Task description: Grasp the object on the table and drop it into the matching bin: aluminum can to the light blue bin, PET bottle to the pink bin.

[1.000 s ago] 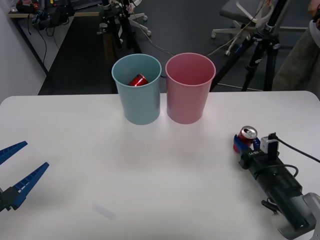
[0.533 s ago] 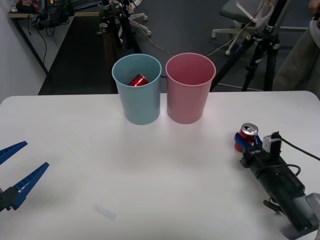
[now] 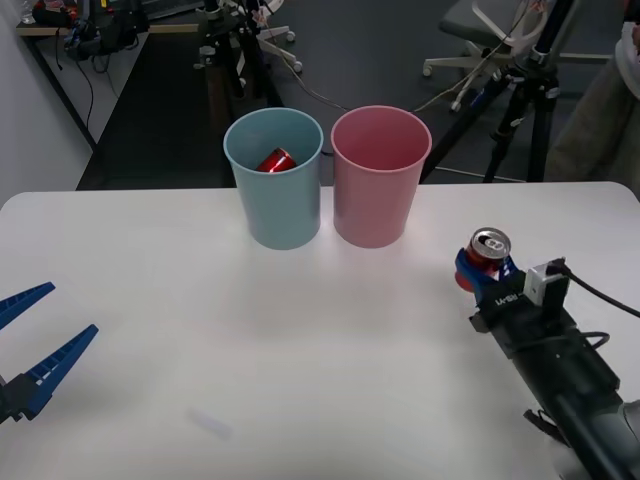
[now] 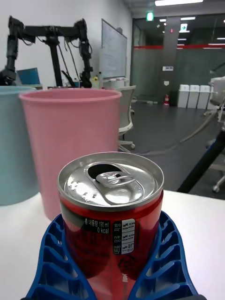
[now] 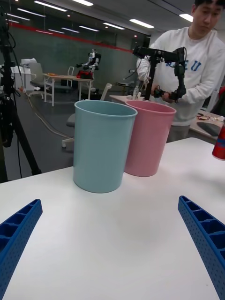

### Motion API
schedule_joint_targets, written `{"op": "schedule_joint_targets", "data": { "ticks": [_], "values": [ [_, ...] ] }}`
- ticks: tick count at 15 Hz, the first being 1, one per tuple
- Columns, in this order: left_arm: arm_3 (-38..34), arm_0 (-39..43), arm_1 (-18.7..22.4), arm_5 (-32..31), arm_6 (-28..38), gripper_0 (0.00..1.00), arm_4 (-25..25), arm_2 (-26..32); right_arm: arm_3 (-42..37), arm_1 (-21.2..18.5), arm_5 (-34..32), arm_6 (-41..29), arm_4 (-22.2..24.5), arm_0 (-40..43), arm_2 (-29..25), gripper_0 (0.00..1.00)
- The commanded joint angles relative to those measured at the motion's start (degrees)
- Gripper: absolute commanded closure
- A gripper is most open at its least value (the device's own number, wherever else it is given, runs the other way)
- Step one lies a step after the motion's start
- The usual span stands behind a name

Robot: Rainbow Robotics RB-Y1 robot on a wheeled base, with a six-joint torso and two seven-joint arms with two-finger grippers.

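One aluminum can (image 3: 490,252) stands upright, clamped in my right gripper (image 3: 478,274), and the light blue bin (image 3: 273,180) lies well off to my left, beyond the pink bin (image 3: 380,178), while my left gripper (image 3: 30,345) waits spread wide.

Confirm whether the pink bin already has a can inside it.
No. In the front view the pink bin looks empty inside, while a red can lies in the light blue bin.

right claw (image 3: 481,268) clamped, arm extended forward; left claw (image 3: 28,345) spread, parked.
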Motion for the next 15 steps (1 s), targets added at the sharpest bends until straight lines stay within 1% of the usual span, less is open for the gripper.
{"op": "schedule_joint_targets", "data": {
  "ticks": [1, 2, 4, 8, 9, 11, 15],
  "values": [
    [0.0, 0.0, 0.0, 0.0, 0.0, 0.0, 0.0, 0.0, -8.64, -2.53, 2.34, -6.49, 1.32, 3.85, 3.92, 1.0],
    [0.0, 0.0, 0.0, 0.0, 0.0, 0.0, 0.0, 0.0, -12.6, -3.85, 4.1, -9.74, 2.72, 5.43, 5.76, 1.0],
    [0.0, 0.0, 0.0, 0.0, 0.0, 0.0, 0.0, 0.0, -18.13, -5.6, 5.77, -15.36, 6.5, 7.28, 7.96, 1.0],
    [0.0, 0.0, 0.0, 0.0, 0.0, 0.0, 0.0, 0.0, -25.16, -7.1, 6.04, -27.67, 15.12, 7.1, 11.12, 1.0],
    [0.0, 0.0, 0.0, 0.0, 0.0, 0.0, 0.0, 0.0, -27.01, -7.19, 6.04, -31.89, 18.46, 6.4, 12.0, 1.0],
    [0.0, 0.0, 0.0, 0.0, 0.0, 0.0, 0.0, 0.0, -28.59, -7.1, 6.04, -37.77, 23.73, 4.47, 13.23, 1.0],
    [0.0, 0.0, 0.0, 0.0, 0.0, 0.0, 0.0, 0.0, -27.8, -6.04, 6.21, -50.08, 34.63, -4.15, 15.69, 1.0]
  ]
}}
